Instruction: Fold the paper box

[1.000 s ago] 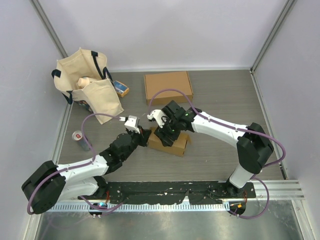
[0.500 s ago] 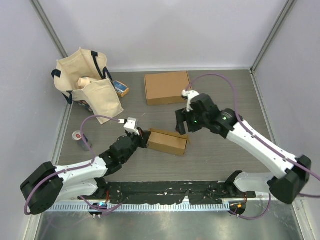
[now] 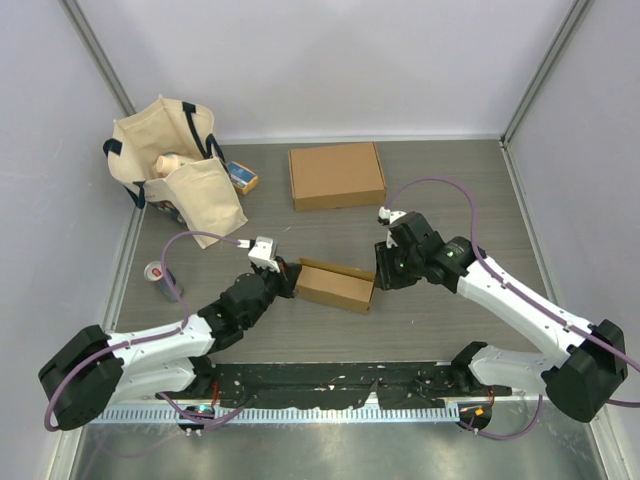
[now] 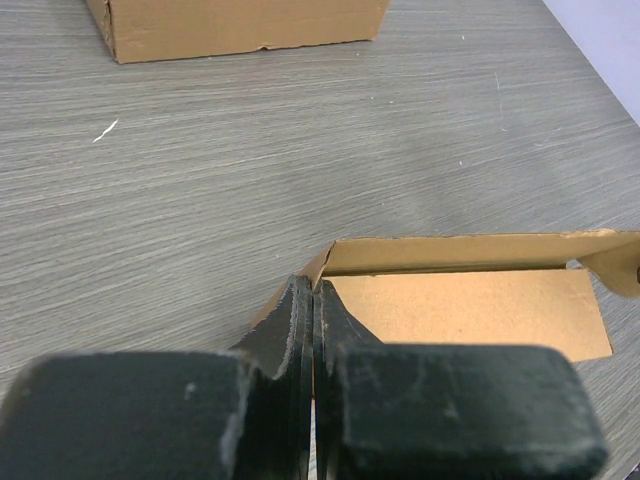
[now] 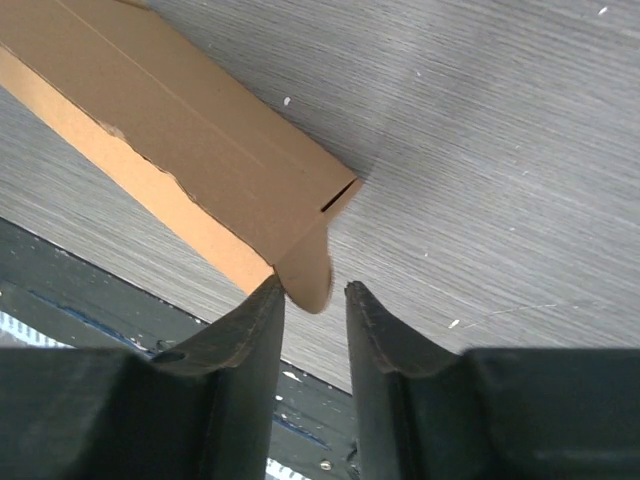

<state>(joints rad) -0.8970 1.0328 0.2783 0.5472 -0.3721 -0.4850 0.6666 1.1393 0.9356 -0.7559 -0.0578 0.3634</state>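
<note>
Right now the paper box lies near the middle of the counter, a bit toward 6 o'clock. It is open on top, with 1 long wall standing up on its 12 o'clock side.

The left gripper is at the 9 o'clock end of the box. Its jaws are pressed tight together, and as far as I can tell they pinch the thin end wall right at the corner. The right gripper is at the 3 o'clock end. Its jaws are apart, and a small round flap of the box pokes up between them. They do not squeeze it yet.

I think this box is very light and made of thin brown card. It will bend easily along its fold lines, but it can also crush or tear if squeezed hard. It will likely slide on the smooth counter if only 1 side is pushed, so a firm hold at the 9 o'clock end helps. The best places to take hold are the thin edges: the end wall and the little flap, close to the fold, with a soft grip.

A second flat box lies well apart at 12 o'clock.
</note>
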